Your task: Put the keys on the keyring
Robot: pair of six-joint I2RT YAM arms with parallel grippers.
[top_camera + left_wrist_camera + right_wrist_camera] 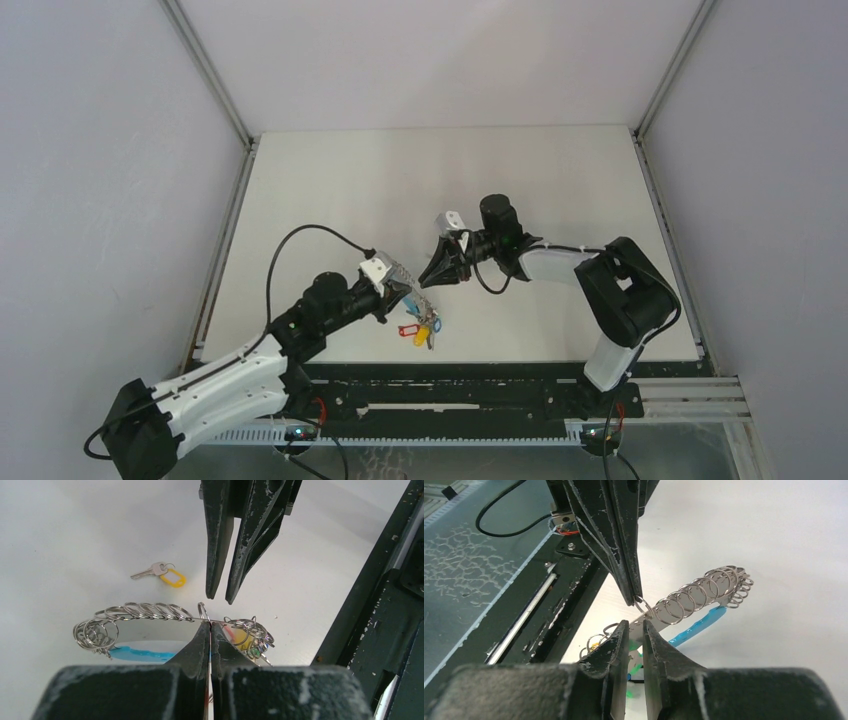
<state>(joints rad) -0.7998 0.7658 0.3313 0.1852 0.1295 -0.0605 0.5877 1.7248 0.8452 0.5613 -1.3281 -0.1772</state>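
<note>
Now, the step in hand, as I read it, is getting the loose key onto the loop I am presenting. The left gripper (210, 626) has its jaws pressed together on one wire loop of the keyring (145, 611). The keyring hangs in the air over the near edge of the bench (75, 530), left of its middle, with its blue band (137, 653) underneath. The right gripper (222, 599) hovers just above that pinched loop, jaws a sliver apart with nothing between them. The loose key (160, 570), yellow-tagged, lies flat on the bench beyond the keyring, further from the near-edge rail (370, 595).

To do this well I'd keep the left clamp firm and motionless so the loop stands proud of the fingertips. I'd lift the right gripper straight away so it doesn't hook the coil, and spread it wider. Then I'd take the key by its tag, leaving the hole end free to thread. A slack pinch would likely let the key swivel.

Count: two grippers, one keyring, one blue band, one key off the ring. Hanging from the keyring in the top view I make out one red tag (405, 328), one hanging yellow tag (422, 337) and one blue tag (436, 322). The right wrist view adds one green tag (636, 669). The wire loops overlap too much to count.
</note>
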